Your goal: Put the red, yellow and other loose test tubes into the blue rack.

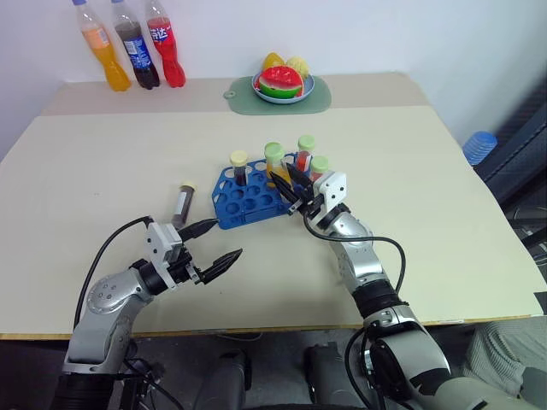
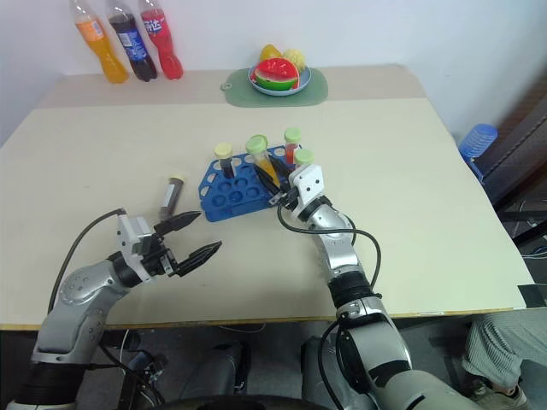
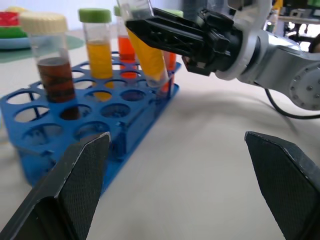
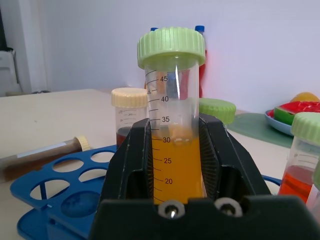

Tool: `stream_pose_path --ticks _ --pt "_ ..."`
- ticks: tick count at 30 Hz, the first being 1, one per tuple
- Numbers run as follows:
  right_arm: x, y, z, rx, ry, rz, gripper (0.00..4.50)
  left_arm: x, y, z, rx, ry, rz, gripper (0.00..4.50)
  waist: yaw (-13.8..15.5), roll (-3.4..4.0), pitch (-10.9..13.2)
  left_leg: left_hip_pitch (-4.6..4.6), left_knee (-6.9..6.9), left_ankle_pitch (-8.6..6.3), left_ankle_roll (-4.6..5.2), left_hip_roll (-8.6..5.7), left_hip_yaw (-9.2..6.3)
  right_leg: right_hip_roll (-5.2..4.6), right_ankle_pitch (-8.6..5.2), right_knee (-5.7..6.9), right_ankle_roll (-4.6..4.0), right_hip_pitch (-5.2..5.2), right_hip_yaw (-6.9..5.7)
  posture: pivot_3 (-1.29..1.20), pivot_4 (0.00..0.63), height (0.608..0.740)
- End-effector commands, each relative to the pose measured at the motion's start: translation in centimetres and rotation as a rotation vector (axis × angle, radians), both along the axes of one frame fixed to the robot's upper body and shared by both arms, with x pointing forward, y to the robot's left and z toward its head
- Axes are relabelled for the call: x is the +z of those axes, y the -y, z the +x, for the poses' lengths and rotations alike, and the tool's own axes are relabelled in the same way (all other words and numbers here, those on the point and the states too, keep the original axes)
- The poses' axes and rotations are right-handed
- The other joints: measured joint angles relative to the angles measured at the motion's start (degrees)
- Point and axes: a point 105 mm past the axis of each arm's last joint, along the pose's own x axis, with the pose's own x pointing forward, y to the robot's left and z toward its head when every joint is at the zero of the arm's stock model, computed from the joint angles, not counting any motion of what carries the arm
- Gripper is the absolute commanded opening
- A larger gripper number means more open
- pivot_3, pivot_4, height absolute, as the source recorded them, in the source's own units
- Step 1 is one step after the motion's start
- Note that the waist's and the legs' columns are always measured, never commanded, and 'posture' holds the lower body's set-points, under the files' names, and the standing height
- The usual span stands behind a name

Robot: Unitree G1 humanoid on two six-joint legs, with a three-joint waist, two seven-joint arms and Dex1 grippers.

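Four tubes are racked in the blue rack (image 1: pixel 248 195), a yellow tube (image 4: pixel 172 145) is pinched by the right gripper (image 1: pixel 295 190) over it, one brown tube (image 1: pixel 183 203) is left lying beside it, and the left gripper (image 1: pixel 215 245) is spread.

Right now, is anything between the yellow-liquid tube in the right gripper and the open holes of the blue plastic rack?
Nothing visible. The right gripper holds the green-capped yellow-liquid tube over the bright-blue rack, with empty holes beneath; the tubes already standing there sit in other holes.

Blue rack (image 1: pixel 244 198); yellow-liquid tube (image 4: pixel 172 125), light-green cap, black scale marks; brown-liquid tube (image 3: pixel 52 67), cream cap; red-liquid tube (image 1: pixel 304 154), green cap; black claw (image 1: pixel 297 190); beige worktop (image 1: pixel 427 222).
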Motion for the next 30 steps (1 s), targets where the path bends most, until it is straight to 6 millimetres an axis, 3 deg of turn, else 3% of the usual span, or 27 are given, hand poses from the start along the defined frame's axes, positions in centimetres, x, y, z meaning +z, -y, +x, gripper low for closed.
stream_pose_path --ticks 1,14,21,22,30 --pt "1.0 -0.7 0.4 0.004 0.033 0.012 0.78 0.9 -0.1 0.0 0.013 0.045 -0.012 4.50 -0.01 0.00 0.00 0.00 0.00 0.00 0.00 0.00 0.00 0.00 0.00 0.00 0.00 0.00 0.00 0.00 0.150 0.740" --pt "-0.2 -2.0 0.2 0.101 -0.024 0.024 0.78 1.8 -0.6 0.3 0.097 0.062 -0.055 4.50 -0.04 0.02 0.00 0.01 -0.02 0.00 0.00 0.02 -0.01 0.01 0.00 0.01 0.00 -0.02 0.01 0.00 0.150 0.740" --pt "0.6 -0.8 0.1 0.072 0.052 -0.009 4.20 3.3 -0.9 1.2 0.151 0.063 -0.151 4.50 -0.01 0.06 0.03 0.01 -0.02 0.00 0.00 0.02 -0.02 0.02 0.00 0.02 0.00 -0.03 0.02 0.00 0.150 0.740" --pt "0.6 -0.5 -0.1 0.073 0.066 -0.021 4.43 3.5 -1.0 1.4 0.166 0.059 -0.168 4.50 0.05 0.06 0.03 0.01 -0.01 0.00 -0.01 0.02 -0.02 0.02 0.00 0.02 0.00 -0.03 0.03 0.00 0.150 0.740" --pt "0.6 2.6 -2.2 0.113 0.085 -0.152 4.43 6.1 -2.6 3.6 0.371 0.031 -0.360 4.50 0.22 0.05 0.02 0.00 0.01 0.00 -0.01 0.00 -0.03 -0.01 0.00 0.01 0.00 -0.01 0.02 0.00 0.150 0.740"
